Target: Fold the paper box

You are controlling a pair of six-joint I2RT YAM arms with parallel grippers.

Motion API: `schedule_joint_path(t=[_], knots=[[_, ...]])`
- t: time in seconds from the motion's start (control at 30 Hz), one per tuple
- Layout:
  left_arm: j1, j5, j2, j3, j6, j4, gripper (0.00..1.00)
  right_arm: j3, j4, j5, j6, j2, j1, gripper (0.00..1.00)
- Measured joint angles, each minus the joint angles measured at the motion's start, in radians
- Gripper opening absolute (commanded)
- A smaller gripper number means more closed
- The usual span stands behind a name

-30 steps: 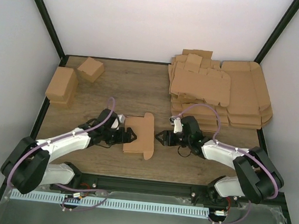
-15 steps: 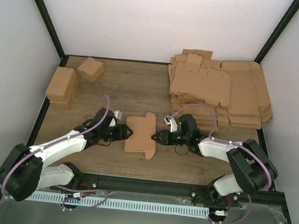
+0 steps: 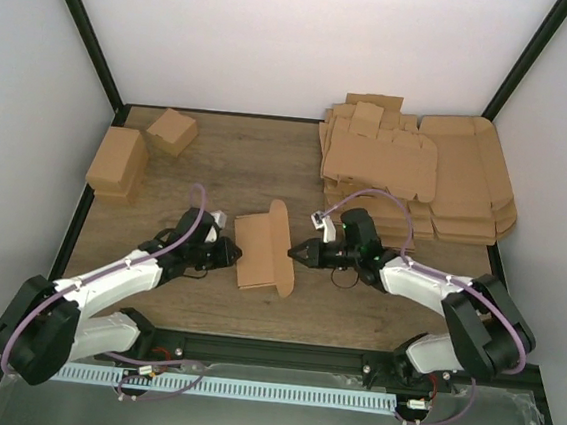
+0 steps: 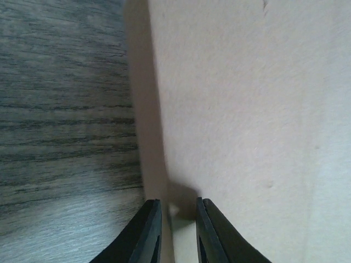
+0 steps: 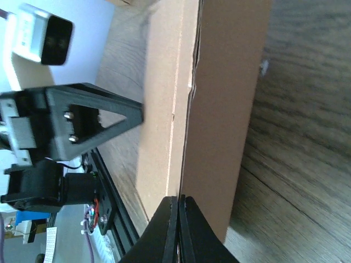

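Found paper box (image 3: 263, 251) at centre of table (image 3: 155, 296), partly raised, nipped at left edge in near-closed left gripper (image 3: 231, 254) and at right edge in fully closed right gripper (image 3: 297, 252), likely bracing both sides for creasing.

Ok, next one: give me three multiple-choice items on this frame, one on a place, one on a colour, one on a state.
1. Where is the paper box? A in the far left corner; B between the left claw and the right claw; C hanging off the near edge.
2. What colour is the cable along the left arm? A purple; B green; C orange.
3. How is the right claw? A wide open; B out of view; C shut on the paper box's edge.
B: a claw sits at each side of it. A: the top view shows purple. C: its fingers press together on the cardboard edge.
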Motion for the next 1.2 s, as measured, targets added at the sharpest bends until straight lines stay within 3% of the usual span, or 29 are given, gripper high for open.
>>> schedule_joint_path(t=[0.3, 0.57, 0.73, 1.07, 1.2], knots=[[0.001, 0.046, 0.059, 0.0, 0.003, 0.057, 0.2, 0.153, -0.196, 0.039, -0.021, -0.126, 0.0, 0.09], [0.002, 0.13, 0.259, 0.063, 0.008, 0.174, 0.19, 0.233, -0.319, 0.045, 0.013, -0.148, 0.0, 0.1], [0.002, 0.147, 0.357, 0.148, 0.034, 0.205, 0.19, 0.233, -0.381, 0.066, 0.043, -0.123, 0.0, 0.16], [0.002, 0.097, 0.362, 0.201, 0.088, 0.185, 0.19, 0.37, -0.554, 0.416, -0.07, -0.089, -0.009, 0.16], [0.002, 0.128, 0.36, 0.221, 0.095, 0.185, 0.04, 0.363, -0.569, 0.505, -0.097, -0.049, -0.047, 0.16]])
